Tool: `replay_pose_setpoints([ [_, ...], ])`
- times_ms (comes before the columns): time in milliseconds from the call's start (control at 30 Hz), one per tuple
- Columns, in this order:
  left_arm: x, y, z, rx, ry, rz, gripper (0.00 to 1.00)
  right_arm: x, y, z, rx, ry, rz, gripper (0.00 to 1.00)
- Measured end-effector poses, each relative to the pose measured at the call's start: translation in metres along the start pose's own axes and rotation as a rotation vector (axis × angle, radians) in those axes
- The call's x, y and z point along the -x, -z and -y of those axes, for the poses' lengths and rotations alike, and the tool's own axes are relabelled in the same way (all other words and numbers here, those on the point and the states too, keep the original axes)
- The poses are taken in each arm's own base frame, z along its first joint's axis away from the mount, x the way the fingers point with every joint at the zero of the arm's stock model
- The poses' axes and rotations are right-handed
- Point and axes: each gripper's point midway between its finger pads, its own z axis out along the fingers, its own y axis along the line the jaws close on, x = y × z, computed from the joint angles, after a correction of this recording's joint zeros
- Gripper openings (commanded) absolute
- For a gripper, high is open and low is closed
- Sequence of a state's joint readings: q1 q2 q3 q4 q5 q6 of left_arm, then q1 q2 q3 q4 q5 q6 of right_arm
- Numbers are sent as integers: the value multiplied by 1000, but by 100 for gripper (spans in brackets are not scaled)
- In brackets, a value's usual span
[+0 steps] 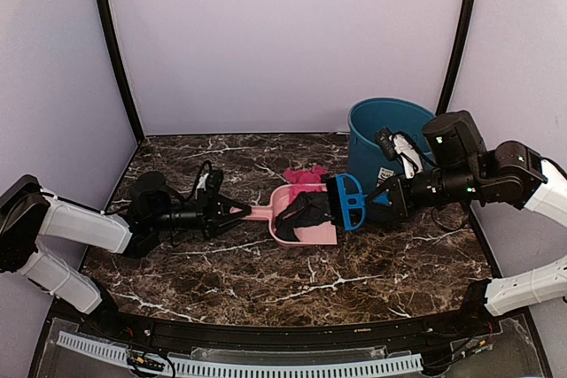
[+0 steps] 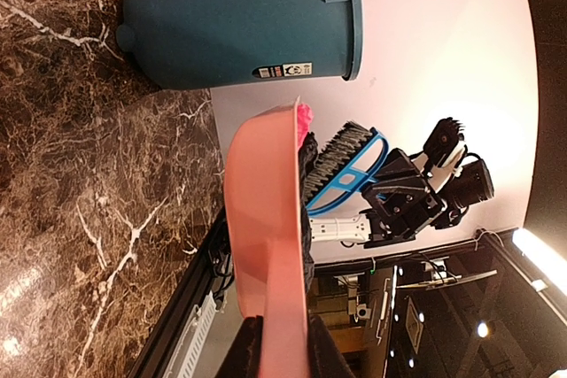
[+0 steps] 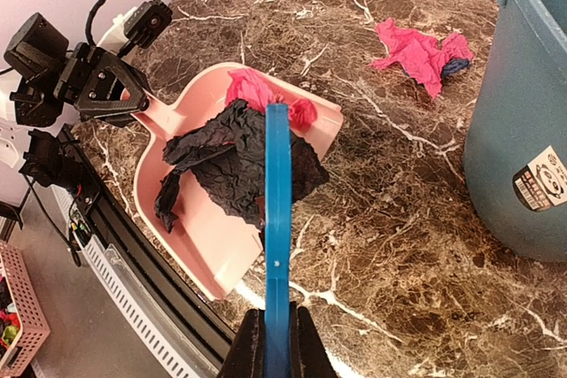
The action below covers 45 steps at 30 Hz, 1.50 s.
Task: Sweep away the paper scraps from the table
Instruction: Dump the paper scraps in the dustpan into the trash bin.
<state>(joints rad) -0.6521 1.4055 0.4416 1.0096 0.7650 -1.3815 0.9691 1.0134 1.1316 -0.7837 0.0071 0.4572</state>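
- Top external view: left gripper (image 1: pixel 236 212) clamps dustpan (image 1: pixel 315 235) handle.
- Closed right gripper (image 1: pixel 379 201) holds brush (image 1: pixel 348 203); paper scraps (image 1: pixel 306 211) lie in dustpan just ahead of it.

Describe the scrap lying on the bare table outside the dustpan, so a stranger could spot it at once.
Find the teal bin at the back right of the table. Just left of its base, beyond the pink dustpan, lies a crumpled magenta scrap with a dark bit at one edge. Unlike the black and pink scraps piled in the dustpan, it sits alone on the marble.
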Motion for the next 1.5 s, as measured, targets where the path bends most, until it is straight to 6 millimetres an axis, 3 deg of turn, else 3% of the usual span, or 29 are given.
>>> replay_pose_setpoints([
  [300,6,2,7,-27,9,24,0,1,1,3,-10,5,15,0],
  [967,34,11,33,-124,50,144,0,18,25,-13,90,78,162,0],
  [1500,77,-10,87,-180,-1,193,0,54,53,2,-30,61,313,0],
])
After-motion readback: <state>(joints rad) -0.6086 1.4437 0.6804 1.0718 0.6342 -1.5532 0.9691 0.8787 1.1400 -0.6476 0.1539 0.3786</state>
